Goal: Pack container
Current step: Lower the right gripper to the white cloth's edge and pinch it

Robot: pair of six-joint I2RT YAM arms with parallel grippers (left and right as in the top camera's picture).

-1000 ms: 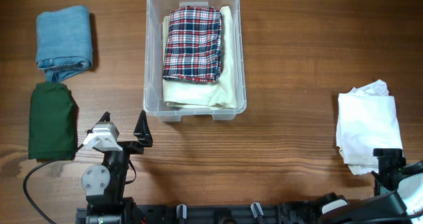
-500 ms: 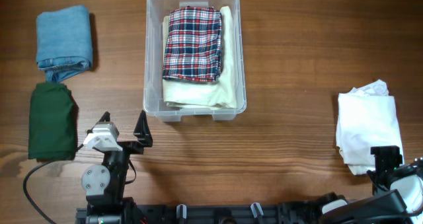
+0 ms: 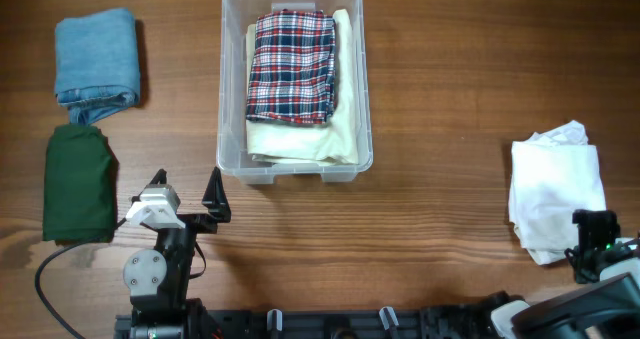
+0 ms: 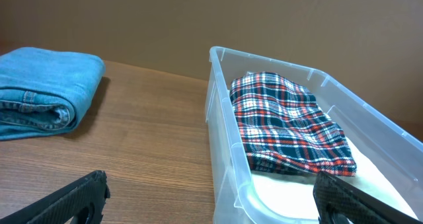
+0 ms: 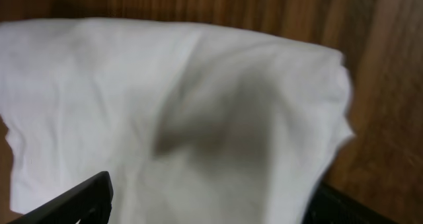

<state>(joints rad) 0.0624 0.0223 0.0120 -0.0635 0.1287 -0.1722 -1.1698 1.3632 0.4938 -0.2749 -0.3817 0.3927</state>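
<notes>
Evidently readied for a pick: right gripper (image 5: 211, 187) spread wide, fingers straddling the near edge of the white cloth (image 5: 185, 105), nothing pinched between them so far as can be seen. Judged sensible for soft folded fabric: edge first, whole bundle after. On the other side, left gripper (image 3: 187, 191) raised near the front edge of the table (image 3: 450, 79), jaws fully apart and empty, pointed toward the container (image 3: 228, 79), probably standing clear to leave the way free. Beyond both, at the middle of the far side, the container itself, upright and open-topped, with a plaid cloth (image 3: 291, 64) laid on a cream cloth (image 3: 300, 141) inside, so judged partly packed. Outside it: folded jeans (image 3: 96, 64) and a dark green cloth (image 3: 78, 182) just beside each other along the left side, well apart from the white one at the right. From overhead, the whole layout and the right arm at the white cloth's near right corner, but little of the jaws. From the right wrist, fabric, fingertips and bare table, enough to confirm the straddle. From the left wrist, the container's clear wall side-on, contents lying below the rim, room above.
</notes>
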